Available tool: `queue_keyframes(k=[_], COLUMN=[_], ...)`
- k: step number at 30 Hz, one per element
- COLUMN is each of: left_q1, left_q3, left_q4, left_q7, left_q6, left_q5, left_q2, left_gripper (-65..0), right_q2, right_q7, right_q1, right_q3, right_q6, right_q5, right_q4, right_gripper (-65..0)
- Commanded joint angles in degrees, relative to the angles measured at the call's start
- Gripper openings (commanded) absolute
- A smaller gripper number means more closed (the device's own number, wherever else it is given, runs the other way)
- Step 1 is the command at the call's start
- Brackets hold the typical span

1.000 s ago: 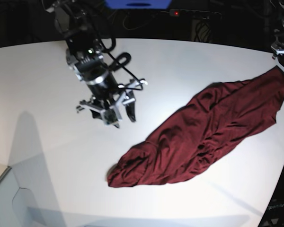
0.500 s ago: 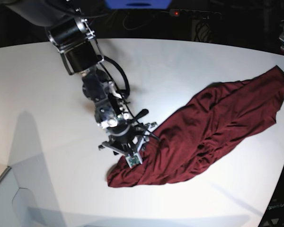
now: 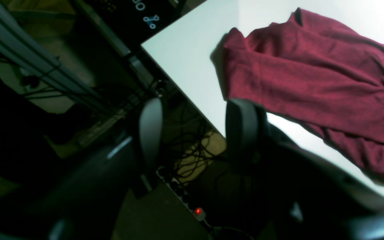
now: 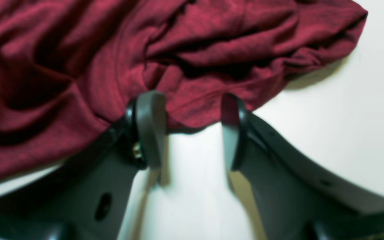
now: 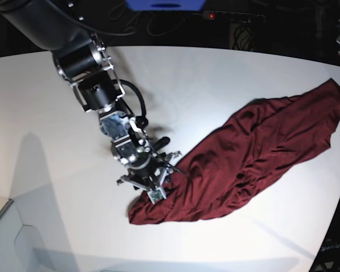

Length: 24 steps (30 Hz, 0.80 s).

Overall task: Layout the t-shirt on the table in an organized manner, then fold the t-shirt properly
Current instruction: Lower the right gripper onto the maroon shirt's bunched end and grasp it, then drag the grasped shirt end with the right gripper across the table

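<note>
The dark maroon t-shirt [image 5: 255, 153] lies crumpled in a long diagonal heap on the white table [image 5: 215, 79], from the near left to the far right edge. My right gripper [image 5: 153, 190] hangs over the shirt's bunched near-left end. In the right wrist view its jaws [image 4: 190, 133] stand open, and the edge of the t-shirt [image 4: 192, 100] lies just at the fingertips [image 4: 148, 130]. My left gripper [image 3: 195, 130] is open and empty, off the table edge [image 3: 185, 50], with a corner of the t-shirt [image 3: 312, 83] to its right.
A power strip with a red light [image 3: 197, 210] and loose cables lie on the floor below the left gripper. Another red-lit strip [image 5: 211, 16] sits behind the table's far edge. White tabletop stretches left of and behind the shirt.
The right arm has swung from the table's middle down to the shirt's near-left end and edged a little lower onto it. The left arm has drawn back at the far right. The shirt has not moved.
</note>
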Motion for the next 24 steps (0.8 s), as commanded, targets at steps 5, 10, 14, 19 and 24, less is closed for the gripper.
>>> queue_keyframes(k=[5,10,14,19,24], left_q1=[0.5,0.2,0.2,0.2,0.0], left_q3=[-0.4,-0.4,-0.4,-0.4,-0.5], left_q4=[0.7,0.7,0.7,0.7,1.0], left_q7=[-1.2,-1.2,-1.2,-1.5,-1.7], left_q6=[-0.1,-0.1,-0.1,-0.1,-0.1], left_q5=[-0.4,-0.4,-0.3,-0.6,-0.6], left_q2=[-0.7,-0.7,-0.7,-0.7,-0.8], left_gripper=[-34.8,-34.8,-34.8,-34.8,-34.8], right_q2=[-1.4,-2.4,-2.8,-0.7,3.7], right_q7=[3.8,4.0,2.4,0.3,-3.1], right_q1=[1.8,1.4,0.1,-2.3,-6.8], right_q3=[-0.3,-0.4,-0.5,0.0,0.2], right_q6=[0.5,0.5,0.5,0.5,0.5], right_q5=[0.0,0.0,-0.1,-0.1,-0.1], right_q4=[-2.3,-5.9,-6.0,-5.7,-0.8], right_gripper=[-38.1,-45.2,-65.0,-65.0,-65.0])
